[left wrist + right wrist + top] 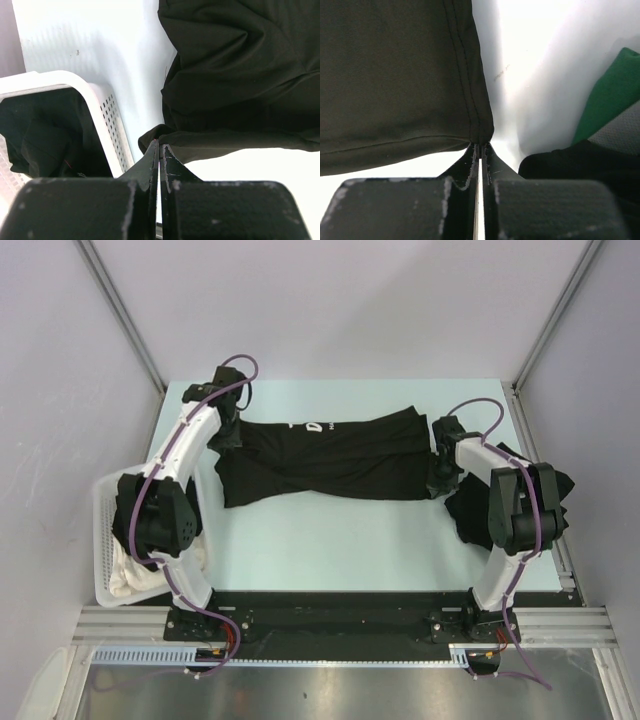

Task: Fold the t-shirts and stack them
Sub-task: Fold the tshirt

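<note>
t-shirt (pixel 330 455) stretched across table (pixel 330 540) | left gripper (pixel 159 146) clenched on its end beside basket (pixel 107 125) | right gripper (pixel 480 145) clenched on its hem corner

A black t-shirt (pixel 330 455) lay stretched sideways across the middle of the table (pixel 330 540). It was loosely folded lengthwise and creased, with white lettering (pixel 313 427) showing near its far edge (too small to read). Its stitched hem (pixel 465 75) ran to a corner at the right end. A heap of black t-shirts (pixel 464 510) sat bunched near the table's right edge. More black fabric (pixel 40 135) lay crumpled inside the basket (pixel 107 125).
</note>
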`<state>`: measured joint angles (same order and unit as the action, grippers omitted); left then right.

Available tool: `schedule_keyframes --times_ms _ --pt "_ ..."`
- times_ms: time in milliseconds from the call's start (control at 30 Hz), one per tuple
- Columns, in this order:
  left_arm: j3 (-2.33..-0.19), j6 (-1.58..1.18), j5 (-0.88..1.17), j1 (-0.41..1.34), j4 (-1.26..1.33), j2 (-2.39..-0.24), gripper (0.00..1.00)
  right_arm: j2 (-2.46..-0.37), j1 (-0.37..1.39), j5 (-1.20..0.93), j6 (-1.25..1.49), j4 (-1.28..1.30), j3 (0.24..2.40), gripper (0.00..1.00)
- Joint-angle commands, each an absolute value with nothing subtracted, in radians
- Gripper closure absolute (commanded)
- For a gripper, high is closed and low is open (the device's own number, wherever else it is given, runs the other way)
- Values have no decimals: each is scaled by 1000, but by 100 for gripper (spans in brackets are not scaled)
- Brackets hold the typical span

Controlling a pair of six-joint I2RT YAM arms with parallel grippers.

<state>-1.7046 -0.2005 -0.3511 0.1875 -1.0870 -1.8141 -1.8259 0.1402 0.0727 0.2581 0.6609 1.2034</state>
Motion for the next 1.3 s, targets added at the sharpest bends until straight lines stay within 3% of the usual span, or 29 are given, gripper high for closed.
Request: schedule_keyframes --times_ms 0,500,1267 --pt "-1764 -179 -351 186 -1091 -1816 100 -1738 130 91 264 644 1209 100" --pt "-1870 -167 -360 186 -1108 -1882 100 -1721 107 81 250 649 1327 100" --pt "-2037 -132 -451 186 -1071 -2023 100 -1901 84 106 207 634 1534 100"
